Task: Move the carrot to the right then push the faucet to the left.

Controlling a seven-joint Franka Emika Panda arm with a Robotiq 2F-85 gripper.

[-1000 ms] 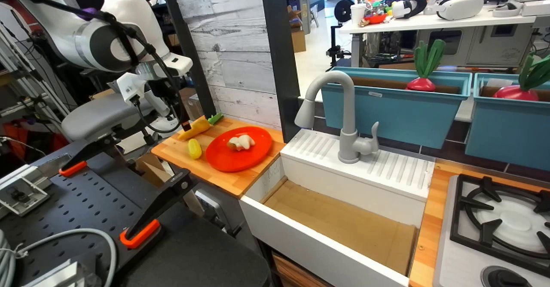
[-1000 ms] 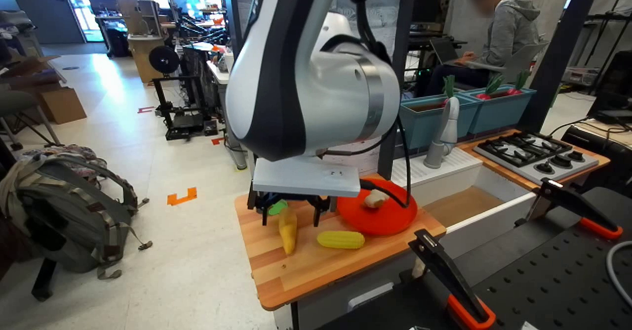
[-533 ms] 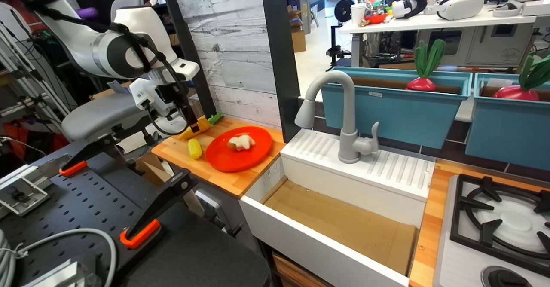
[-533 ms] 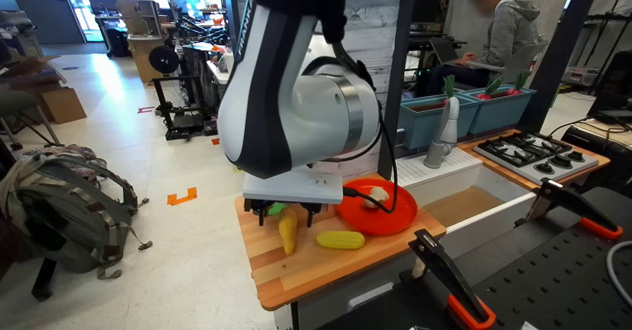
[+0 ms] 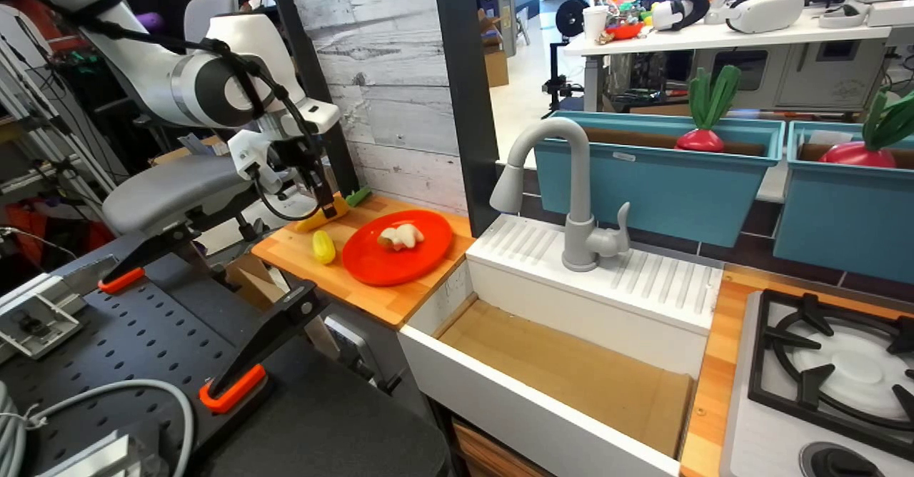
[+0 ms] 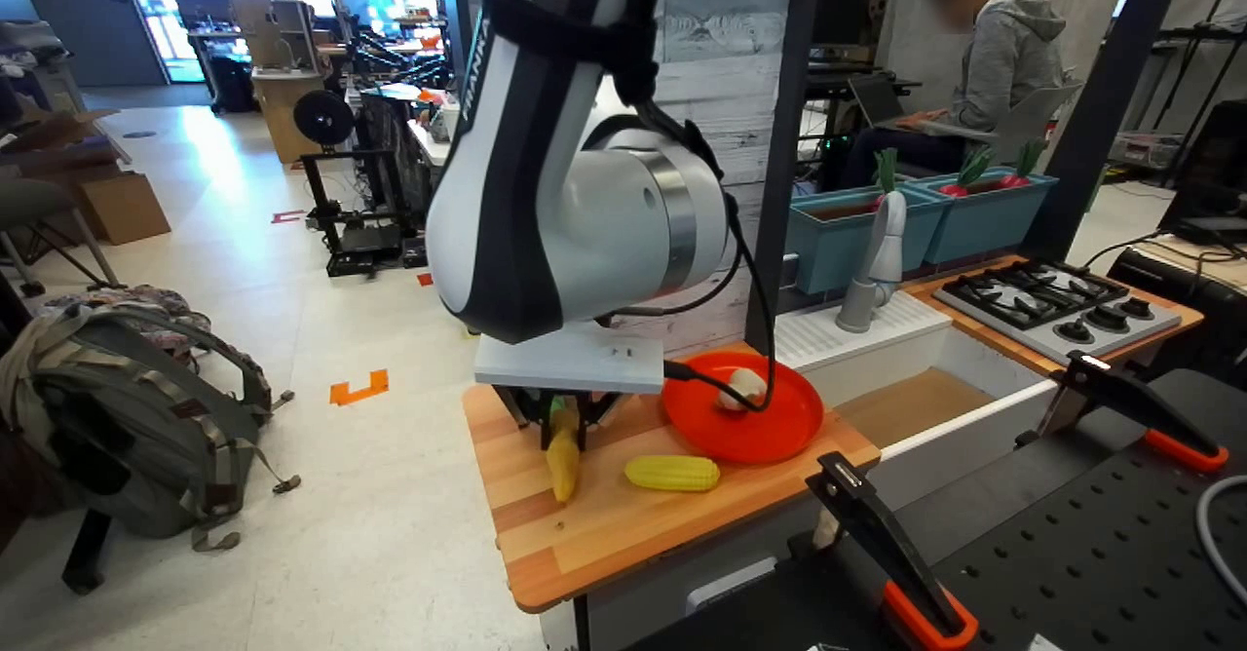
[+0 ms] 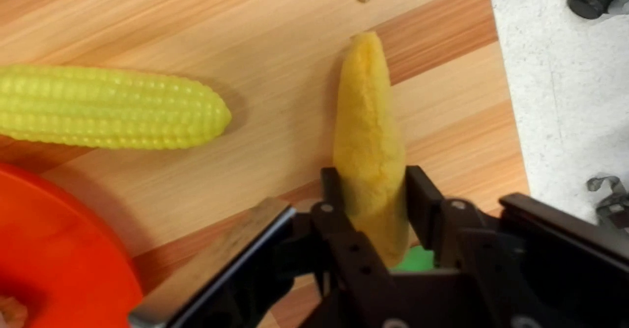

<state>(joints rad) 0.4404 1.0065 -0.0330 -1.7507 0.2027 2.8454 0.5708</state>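
Now squeezing with the gripper (image 7: 373, 185), tight against both flanks of the carrot (image 7: 367, 117), well back from its tip. Gripped squarely across the long axis, and tip-first toward the top of the wrist view. Apparently resting on the board (image 6: 609, 524); hard to tell about any lift. Looks like the grasp, just ahead of the carry right. Watch the corn (image 7: 110, 107), end-on beside the left flank there, not touching, and the plate (image 7: 64, 249), off rightward in both exterior views. Better lifted over than dragged, probably. Past that, on to the sink (image 5: 528, 427) and, upright at its back, the faucet (image 5: 580, 191), well apart, awaiting a push left.
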